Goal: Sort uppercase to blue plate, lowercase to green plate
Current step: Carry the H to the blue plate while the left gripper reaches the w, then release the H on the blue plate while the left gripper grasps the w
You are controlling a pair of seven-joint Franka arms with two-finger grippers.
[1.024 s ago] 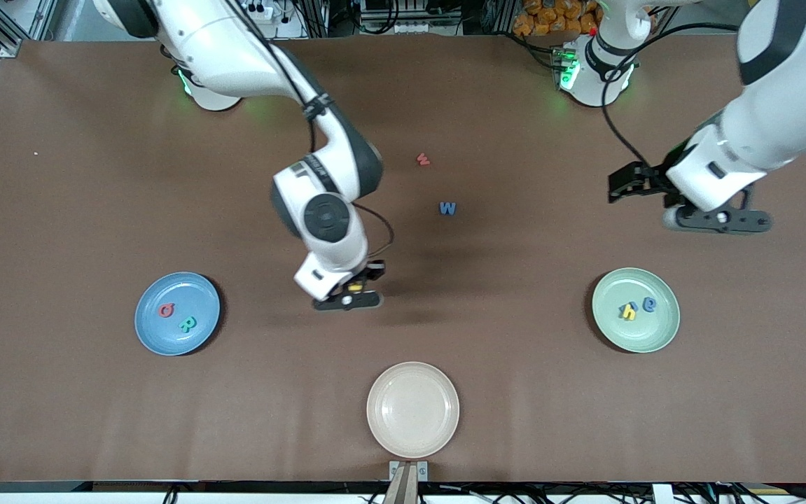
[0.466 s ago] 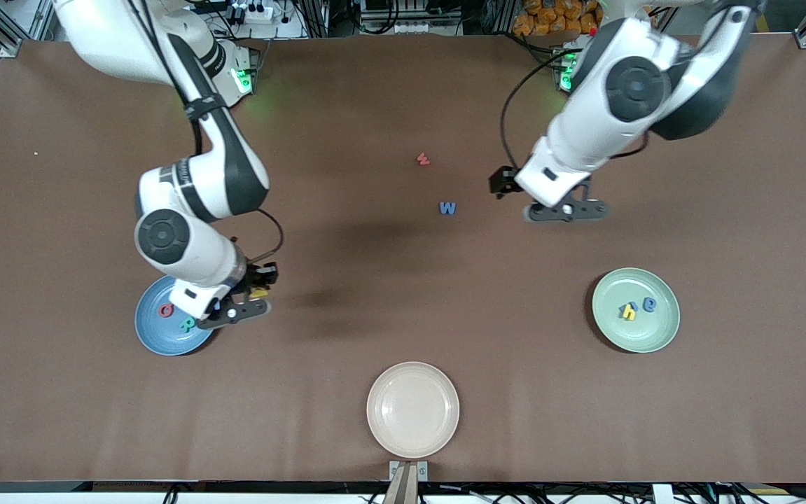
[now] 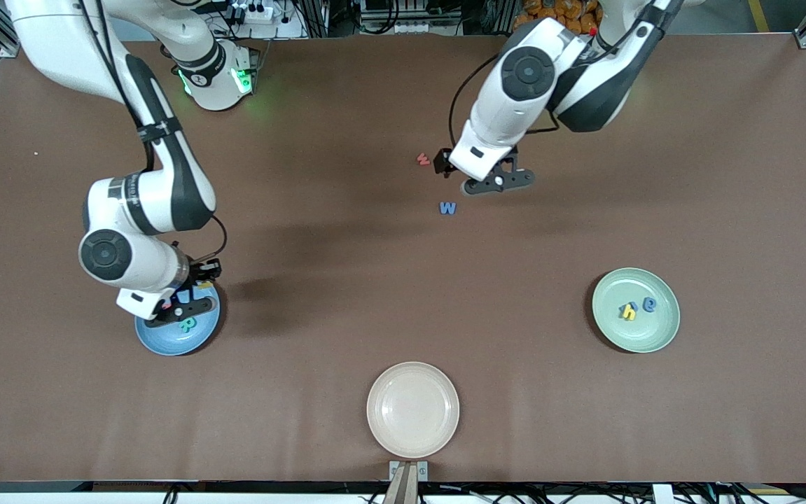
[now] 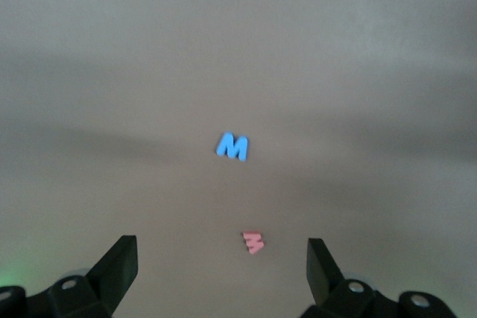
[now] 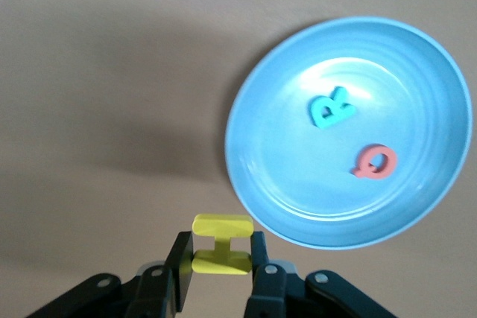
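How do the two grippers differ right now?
The right gripper has its fingers shut on the yellow H; the left gripper is open and empty. The right gripper is by the blue plate; the left is over the red w. Both are off the table.

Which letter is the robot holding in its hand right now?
The yellow H. It is pinched in the right hand by the blue plate, while the other letters lie on plates or on the table.

Letters, plates and tools across the counter

Capital W point(image 3: 448, 208) lies nearer the camera than small w point(image 3: 423, 159); left tool point(image 3: 490, 183) hangs beside both. Right tool point(image 3: 180, 310), clamping H point(image 5: 221, 244), is over the blue plate point(image 3: 164, 342) with R point(image 3: 188, 323); h point(image 3: 628, 312) and e point(image 3: 649, 304) lie in the green plate point(image 3: 637, 340).
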